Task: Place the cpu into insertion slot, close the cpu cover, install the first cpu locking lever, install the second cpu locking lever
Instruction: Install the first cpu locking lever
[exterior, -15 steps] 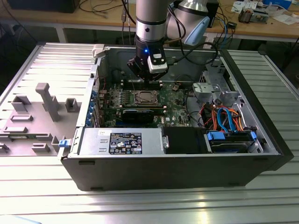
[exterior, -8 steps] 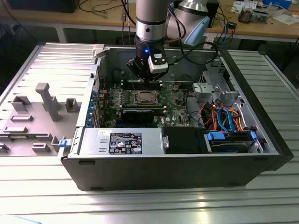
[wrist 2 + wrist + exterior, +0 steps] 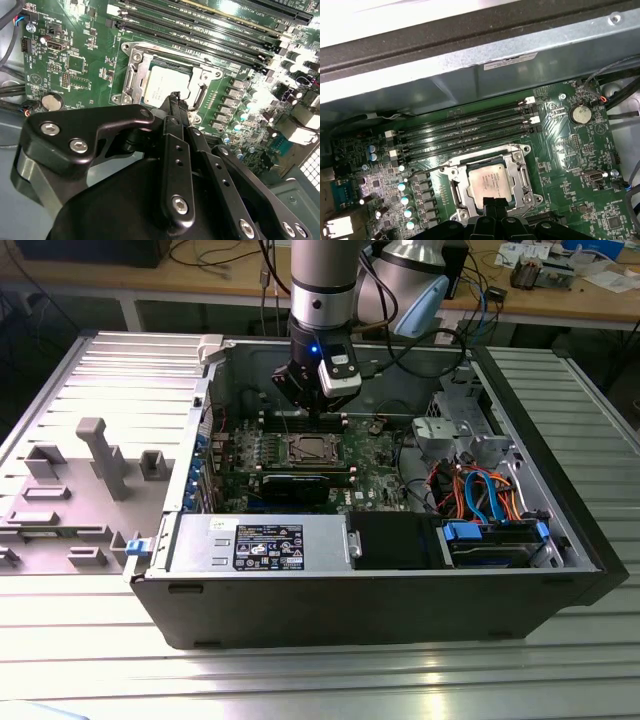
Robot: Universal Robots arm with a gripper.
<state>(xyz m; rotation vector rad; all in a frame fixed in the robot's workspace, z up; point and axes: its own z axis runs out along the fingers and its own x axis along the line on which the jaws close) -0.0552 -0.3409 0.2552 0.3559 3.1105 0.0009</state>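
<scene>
While your tool [image 3: 176, 97] hangs clenched and empty above the socket, the cpu [image 3: 489, 182] lies seated under the cpu cover [image 3: 520, 172]; thin, stiff, fragile, so press the frame only.

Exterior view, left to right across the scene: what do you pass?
Grey moulded side panel lying flat → blue latch at the case edge → cpu in its socket, gripper above it → silver drive cage → orange and blue cables.
</scene>
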